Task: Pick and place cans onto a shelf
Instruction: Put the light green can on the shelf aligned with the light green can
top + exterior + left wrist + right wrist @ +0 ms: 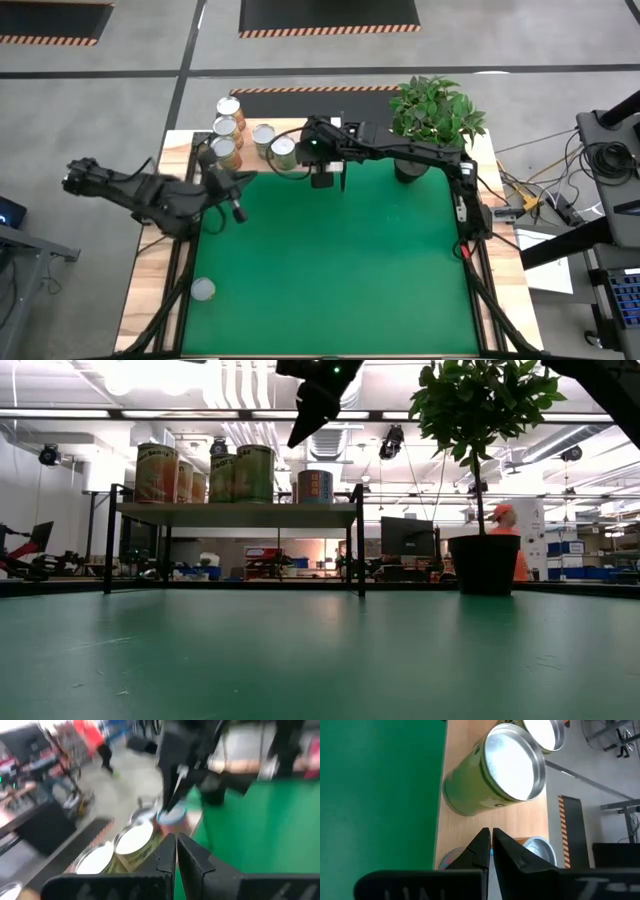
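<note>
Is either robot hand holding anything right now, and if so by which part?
Nothing is held. The right hand is shut and empty above the shelf; the left hand is shut and empty too.

Seven cans (240, 132) standing on shelf (235, 513) at table's (350, 260) far-left edge, plant pot (410, 168) far-right, lone can (203, 290) near-left.
</note>
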Motion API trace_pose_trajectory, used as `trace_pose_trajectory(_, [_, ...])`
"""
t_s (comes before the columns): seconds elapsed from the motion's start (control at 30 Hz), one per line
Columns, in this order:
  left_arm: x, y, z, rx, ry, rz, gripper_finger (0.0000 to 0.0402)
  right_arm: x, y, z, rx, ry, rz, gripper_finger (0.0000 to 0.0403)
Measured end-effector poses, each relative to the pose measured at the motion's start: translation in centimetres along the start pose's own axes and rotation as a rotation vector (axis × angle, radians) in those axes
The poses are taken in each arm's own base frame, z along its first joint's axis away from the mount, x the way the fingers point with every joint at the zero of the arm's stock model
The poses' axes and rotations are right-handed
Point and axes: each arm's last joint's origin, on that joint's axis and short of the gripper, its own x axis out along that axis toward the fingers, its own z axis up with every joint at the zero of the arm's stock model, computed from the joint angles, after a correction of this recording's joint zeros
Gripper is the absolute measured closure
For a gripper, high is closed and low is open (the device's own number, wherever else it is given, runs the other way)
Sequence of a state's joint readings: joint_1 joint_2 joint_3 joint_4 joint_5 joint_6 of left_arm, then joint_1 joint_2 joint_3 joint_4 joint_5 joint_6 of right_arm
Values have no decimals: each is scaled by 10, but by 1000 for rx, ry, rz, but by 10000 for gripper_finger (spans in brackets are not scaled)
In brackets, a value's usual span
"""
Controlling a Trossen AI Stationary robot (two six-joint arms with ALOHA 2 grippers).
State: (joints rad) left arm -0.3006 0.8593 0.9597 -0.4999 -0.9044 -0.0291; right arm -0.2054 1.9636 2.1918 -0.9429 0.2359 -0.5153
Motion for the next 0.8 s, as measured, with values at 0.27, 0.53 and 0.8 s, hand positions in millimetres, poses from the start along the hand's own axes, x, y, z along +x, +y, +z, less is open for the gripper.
trace_pose_trajectory(0.27, [45,33,21,155,453,0,402,-1,4,-3,-15,32,31,394])
trace_pose_trajectory(0.53, [102,58,16,213,691,-62,402,-41,15,3,-45,0,63,394])
trace_pose_trajectory(0.8, [134,67,1,245,804,-29,402,-90,26,2,-8,-75,228,394])
